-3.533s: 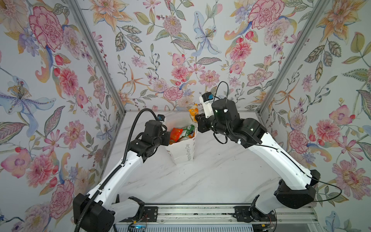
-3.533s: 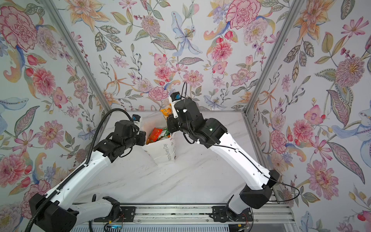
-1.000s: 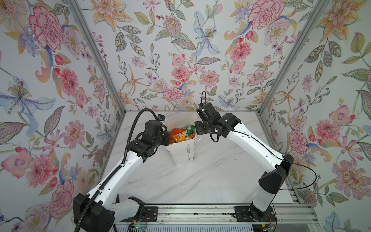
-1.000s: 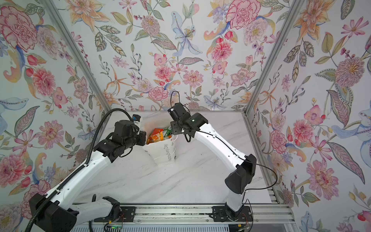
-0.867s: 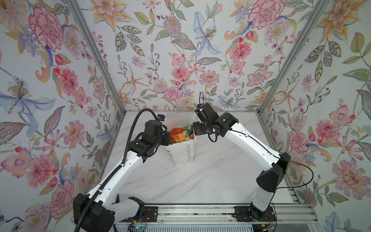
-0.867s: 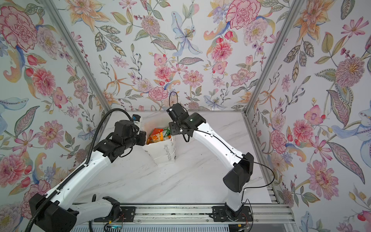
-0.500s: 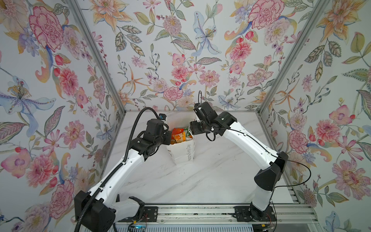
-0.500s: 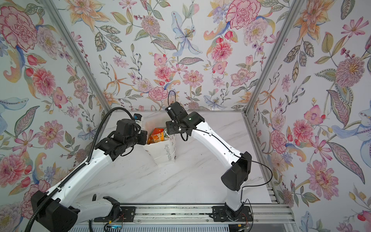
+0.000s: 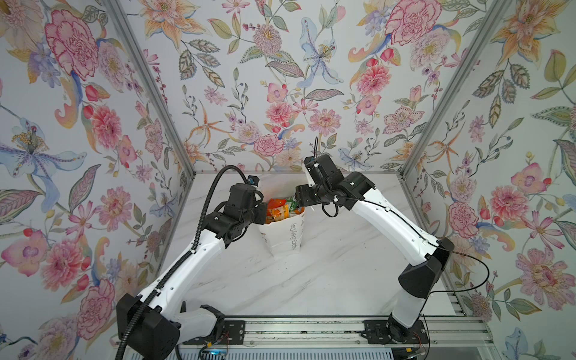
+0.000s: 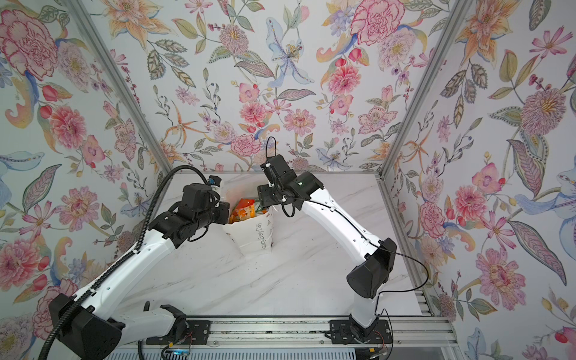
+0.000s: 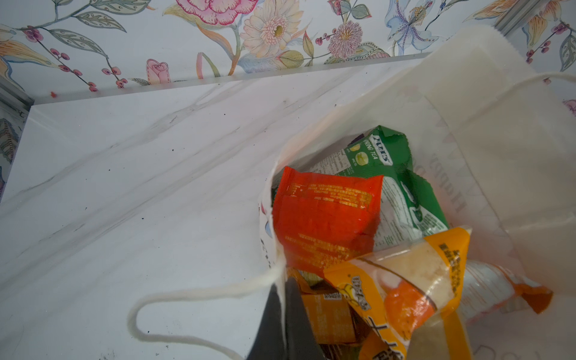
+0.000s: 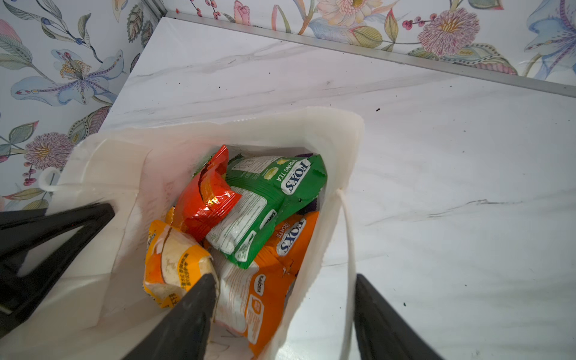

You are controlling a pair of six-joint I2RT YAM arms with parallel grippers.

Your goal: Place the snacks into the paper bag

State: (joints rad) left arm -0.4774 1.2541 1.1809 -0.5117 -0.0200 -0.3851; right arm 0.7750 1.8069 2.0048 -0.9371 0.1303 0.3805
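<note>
The white paper bag [image 9: 284, 237] [image 10: 255, 235] stands open at the back middle of the table. Several snacks [image 9: 278, 210] [image 10: 245, 210] fill it: a red-orange pack [image 12: 207, 199] [image 11: 324, 218], a green FOX'S bag [image 12: 274, 187] [image 11: 385, 156], an orange FOX'S bag [image 12: 282, 249] and an orange sachet [image 12: 174, 261] [image 11: 405, 280]. My left gripper [image 11: 283, 288] [image 9: 264, 215] is shut on the bag's left rim. My right gripper [image 12: 285, 280] [image 9: 300, 202] is open astride the bag's right wall, one finger [image 12: 199, 299] inside among the packets, the other [image 12: 374, 305] outside past the cord handle [image 12: 349, 233].
The marble table [image 9: 311, 280] is closed in by flowered walls [image 9: 280, 93] on three sides. A loose cord handle [image 11: 187, 296] of the bag sticks out in the air beside my left gripper. The rail with both arm bases [image 9: 296, 330] runs along the front edge.
My right gripper held an orange packet above the bag, then came down to the bag's right rim; the packet now lies in the bag. My left gripper kept its hold.
</note>
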